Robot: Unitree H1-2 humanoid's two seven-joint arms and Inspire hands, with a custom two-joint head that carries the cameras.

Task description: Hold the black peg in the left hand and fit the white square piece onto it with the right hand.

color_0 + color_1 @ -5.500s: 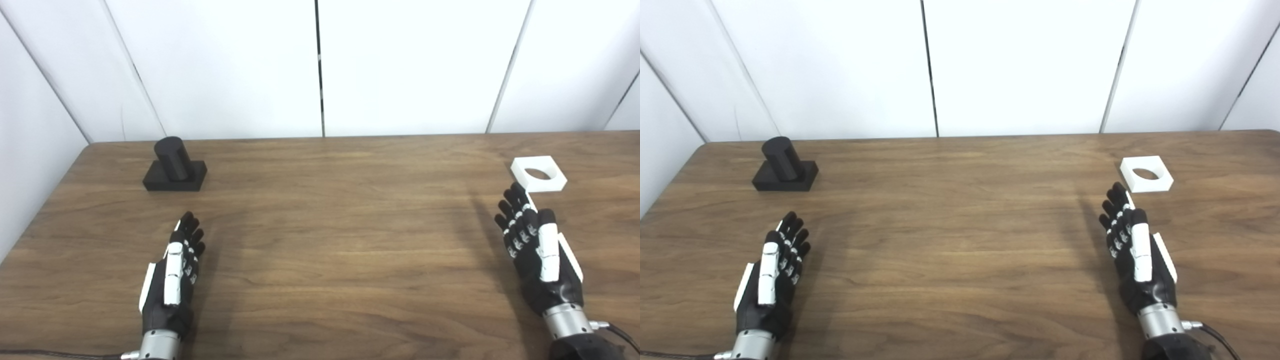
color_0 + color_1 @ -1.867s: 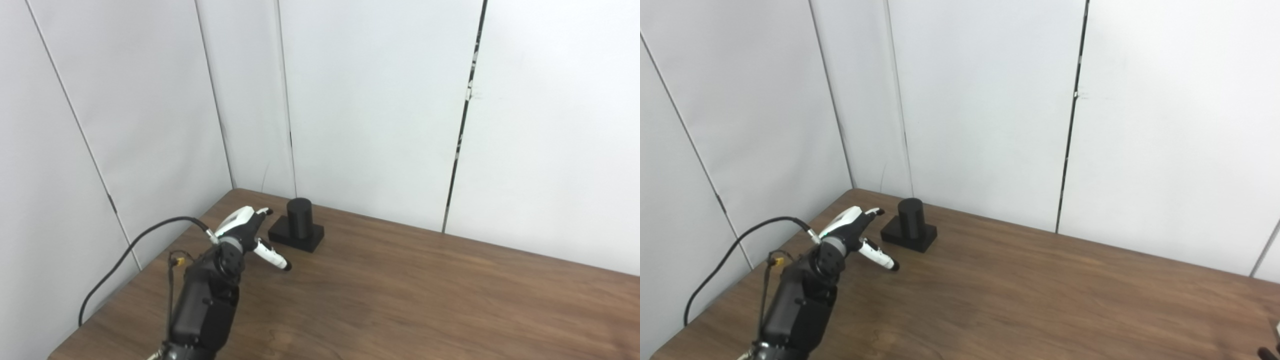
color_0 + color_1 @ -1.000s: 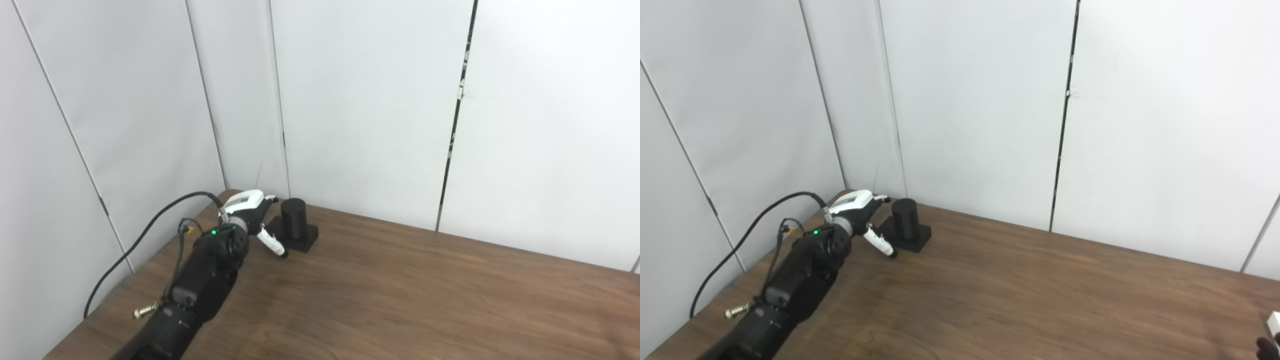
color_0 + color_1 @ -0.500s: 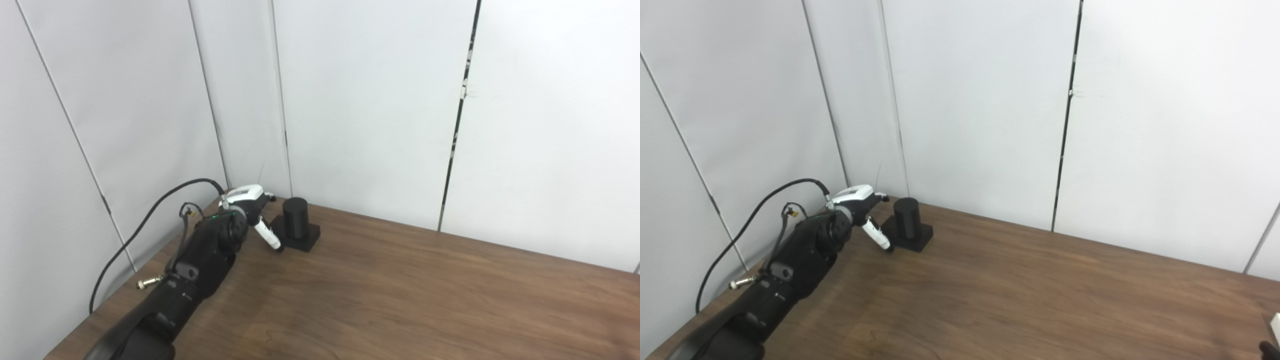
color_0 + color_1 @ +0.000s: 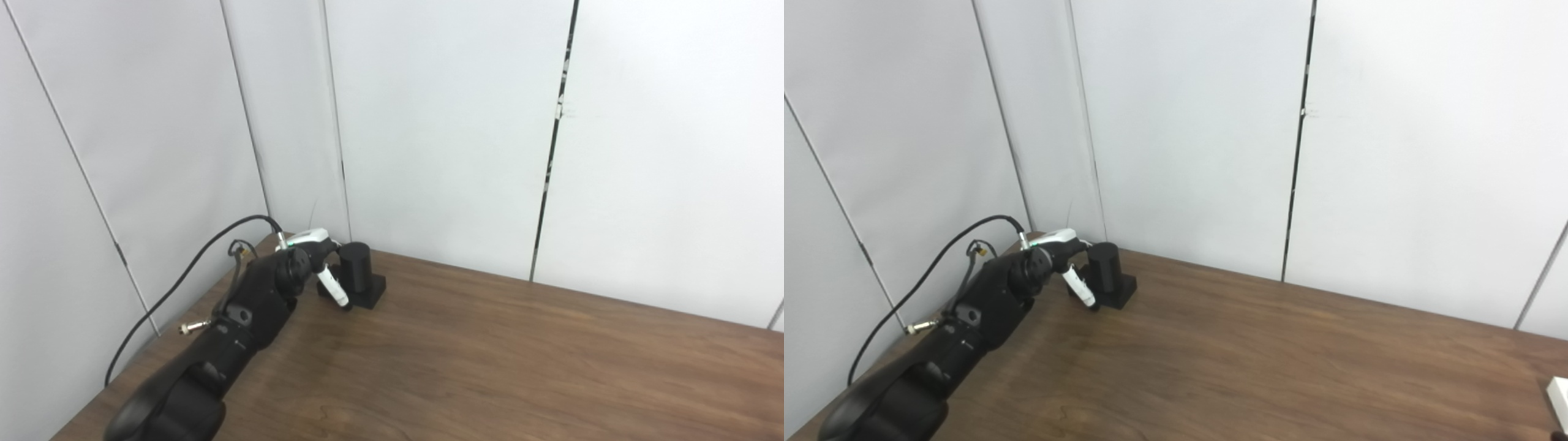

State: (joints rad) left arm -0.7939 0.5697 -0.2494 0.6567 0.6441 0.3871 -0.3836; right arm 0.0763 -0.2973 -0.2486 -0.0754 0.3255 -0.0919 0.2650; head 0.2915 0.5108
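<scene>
Left hand (image 5: 312, 260) at the far left corner of the table (image 5: 490, 367), reaching for the black peg (image 5: 355, 264). The peg is a short cylinder standing upright on its own square black base, so its long axis runs vertically, roughly crosswise to the spread of the hand. The peg lies just beyond the fingers (image 5: 332, 289) and to their right: the white-backed palm sits at the peg's left flank, and one white-sided digit slants down across the near left corner of the base. Whether any digit already touches the peg or its base cannot be told from either view; the hand appears spread, with nothing closed inside it. The forearm (image 5: 992, 306) enters from the lower left and lies low along the table edge, its black cable (image 5: 931, 269) looping behind.

The white square piece (image 5: 1559, 395) shows only as a sliver at the lower right edge of the right eye view, well apart from the peg and on the opposite side of the table from the left hand. The right hand is not clearly in view.

Judgement: the left hand is the nearer one by far, and the coming closure turns on wrapping sideways around the vertical cylinder rather than pressing down on its top.
</scene>
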